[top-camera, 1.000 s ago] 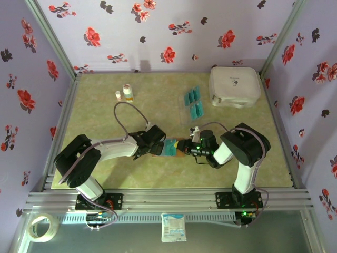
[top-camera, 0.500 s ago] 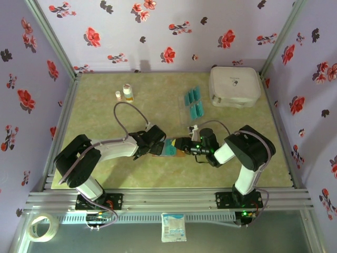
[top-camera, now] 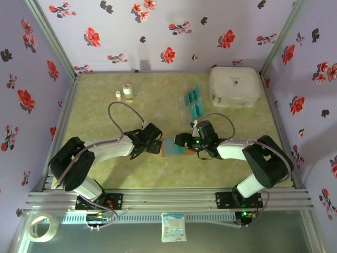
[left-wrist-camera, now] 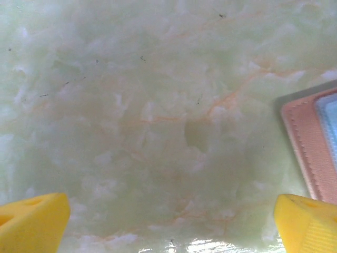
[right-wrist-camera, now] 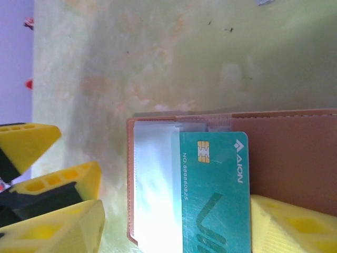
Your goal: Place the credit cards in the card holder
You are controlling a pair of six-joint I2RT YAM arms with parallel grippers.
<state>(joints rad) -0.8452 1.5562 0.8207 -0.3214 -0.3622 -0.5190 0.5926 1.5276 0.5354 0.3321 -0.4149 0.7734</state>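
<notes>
The card holder [top-camera: 167, 152] lies open on the table between my two grippers, brown with a pale pocketed inside [right-wrist-camera: 152, 200]. One teal credit card [right-wrist-camera: 216, 195] rests on it, its left edge against the clear pocket. My right gripper [right-wrist-camera: 174, 232] is open, its fingers either side of that card and above the holder; from overhead the right gripper [top-camera: 182, 141] is at the holder's right side. My left gripper [left-wrist-camera: 171, 226] is open over bare table, with the holder's edge [left-wrist-camera: 308, 153] at its right; the left gripper [top-camera: 155, 147] sits just left of the holder. Several more credit cards [top-camera: 194, 103] stand farther back.
A large white rounded case [top-camera: 234, 86] stands at the back right. Two small bottles [top-camera: 126, 92] stand at the back left. A tape roll [top-camera: 42, 227] and a small packet [top-camera: 174, 227] lie off the table at the front.
My right gripper has opened and let go of the teal card, which now rests on the holder. The right arm's elbow has swung out to the right. My left gripper has barely moved.
</notes>
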